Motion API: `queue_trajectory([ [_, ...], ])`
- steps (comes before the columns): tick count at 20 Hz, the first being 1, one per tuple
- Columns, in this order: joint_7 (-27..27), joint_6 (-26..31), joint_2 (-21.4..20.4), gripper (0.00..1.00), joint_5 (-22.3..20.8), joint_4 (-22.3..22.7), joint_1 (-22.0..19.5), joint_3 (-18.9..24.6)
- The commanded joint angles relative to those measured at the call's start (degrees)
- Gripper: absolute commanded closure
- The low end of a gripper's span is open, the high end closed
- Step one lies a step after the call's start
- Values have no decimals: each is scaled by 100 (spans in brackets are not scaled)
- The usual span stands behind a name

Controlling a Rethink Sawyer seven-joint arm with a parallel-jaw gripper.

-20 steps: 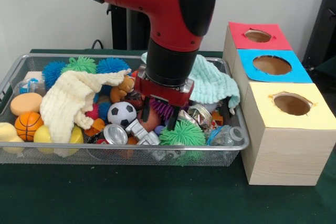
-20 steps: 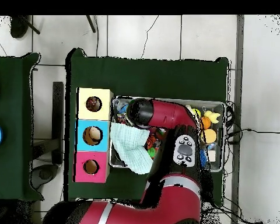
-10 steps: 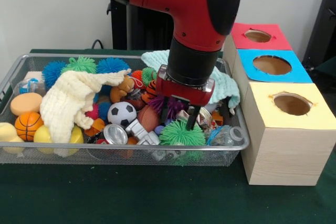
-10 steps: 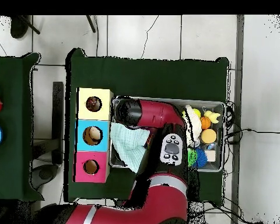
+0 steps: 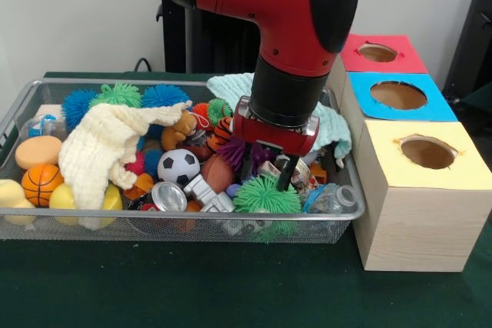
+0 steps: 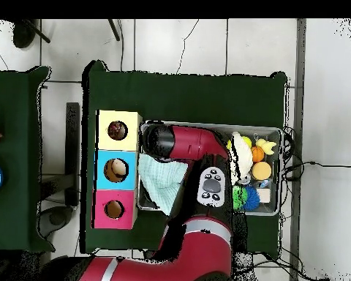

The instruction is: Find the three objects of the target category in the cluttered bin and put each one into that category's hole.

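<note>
The red and black arm (image 5: 296, 28) hangs over the right half of a wire mesh bin (image 5: 46, 224) on a green tabletop (image 5: 192, 286), its claw (image 5: 265, 168) lowered among the clutter with two dark fingers (image 5: 286, 172) spread apart, a crumpled silver item (image 5: 270, 170) showing in the gap between them; whether they have hold of anything cannot be told. Directly below the claw sits a green spiky ball (image 5: 267, 196), and a purple spiky ball (image 5: 233, 150) lies just beside it. Elsewhere in the bin are a soccer ball (image 5: 178, 165), a small basketball (image 5: 41, 183), a silver can (image 5: 167, 197), a cream cloth (image 5: 104, 147) and a mint cloth (image 5: 327, 122) draped over the back right rim. To the bin's right stands a wooden box with three holes, topped yellow (image 5: 427, 152), blue (image 5: 398, 95) and red (image 5: 377, 52). From overhead, the arm (image 6: 189, 143) covers much of the bin (image 6: 275, 132)
</note>
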Motion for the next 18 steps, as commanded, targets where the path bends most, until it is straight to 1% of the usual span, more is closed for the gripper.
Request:
queue_trajectory([
  [1,452,-418,291,0,-42,341,-183,672],
  [3,251,-404,279,0,-129,379,-230,749],
  [5,359,-650,243,0,-196,541,-155,716],
  [10,692,-748,170,0,-197,699,177,484],
  [18,648,-729,72,0,-121,973,254,540],
])
